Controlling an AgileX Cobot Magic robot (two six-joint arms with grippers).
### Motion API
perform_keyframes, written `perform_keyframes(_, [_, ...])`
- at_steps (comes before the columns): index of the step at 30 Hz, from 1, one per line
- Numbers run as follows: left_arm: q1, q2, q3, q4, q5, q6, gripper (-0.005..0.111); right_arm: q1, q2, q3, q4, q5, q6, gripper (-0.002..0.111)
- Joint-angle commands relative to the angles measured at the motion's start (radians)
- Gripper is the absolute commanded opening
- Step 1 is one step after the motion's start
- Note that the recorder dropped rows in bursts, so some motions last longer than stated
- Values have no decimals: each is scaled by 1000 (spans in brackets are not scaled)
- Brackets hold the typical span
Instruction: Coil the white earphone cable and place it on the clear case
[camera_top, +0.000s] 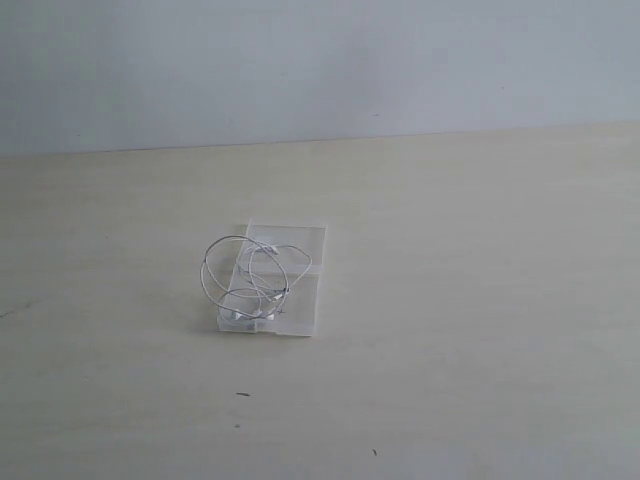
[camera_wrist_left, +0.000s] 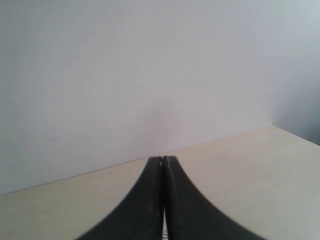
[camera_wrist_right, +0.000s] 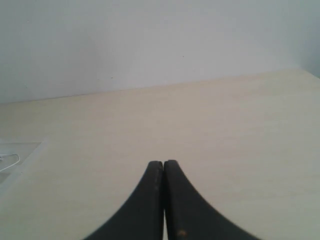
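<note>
The white earphone cable (camera_top: 246, 272) lies in loose upstanding loops on the clear case (camera_top: 300, 290), which rests flat near the middle of the table. Neither arm shows in the exterior view. My left gripper (camera_wrist_left: 163, 159) is shut with nothing between its black fingers, facing the wall and a bare stretch of table. My right gripper (camera_wrist_right: 163, 163) is shut too, with nothing held. In the right wrist view a corner of the clear case (camera_wrist_right: 22, 150) and a bit of the white cable (camera_wrist_right: 11, 162) show at the frame's edge, well away from the fingertips.
The pale wooden table (camera_top: 480, 300) runs back to a plain white wall (camera_top: 320, 60). A few small dark specks (camera_top: 243, 394) lie on the table in front of the case.
</note>
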Motion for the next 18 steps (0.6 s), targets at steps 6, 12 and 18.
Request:
perform_keyframes(6, [4,-25,7,51,7,19,0,-6,-7,2,-8,-2,1,0])
perform_keyframes(12, [108,-183,80,35,-48,-91,0,-6,-7,2,-8,-2,1,0])
perform_keyframes(18, [294,-384,229,22,-143,-411,0,-6,-7,2,-8,-2,1,0])
